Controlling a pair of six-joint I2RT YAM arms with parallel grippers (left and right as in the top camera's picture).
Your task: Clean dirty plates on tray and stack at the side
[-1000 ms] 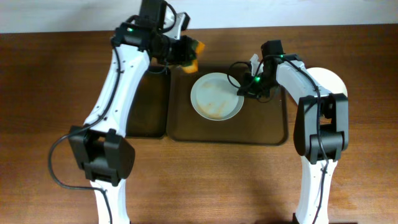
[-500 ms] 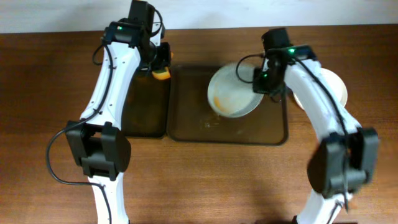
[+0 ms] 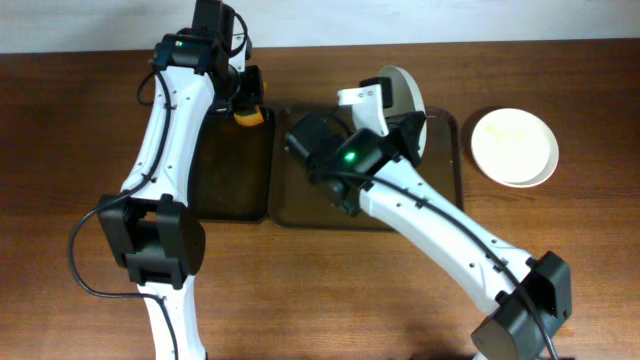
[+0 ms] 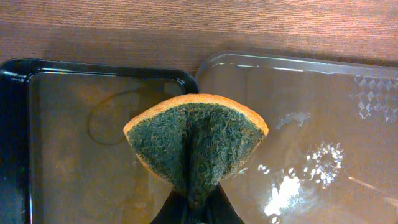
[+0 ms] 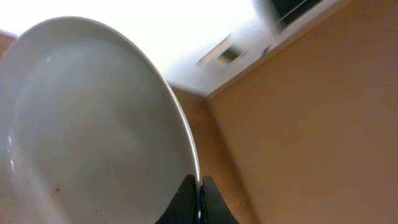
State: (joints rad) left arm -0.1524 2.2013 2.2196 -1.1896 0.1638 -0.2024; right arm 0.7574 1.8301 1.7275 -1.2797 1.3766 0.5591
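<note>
My right gripper is shut on the rim of a white plate, held up in the air and tipped nearly on edge. From overhead that plate shows edge-on above the far side of the large dark tray. The right gripper's own jaws show there at the plate's rim. My left gripper is shut on a folded green-and-orange sponge. The sponge hangs over the seam between the two trays. More white plates lie stacked on the table to the right of the tray.
A smaller black tray lies against the large tray's left side. My raised right arm crosses over the large tray and hides most of it. Bare wooden table surrounds the trays.
The right gripper closed on the plate's rim, lifted it off the tray and tipped it upright as the arm swung up. The left gripper carried the sponge leftward, toward the small tray.
</note>
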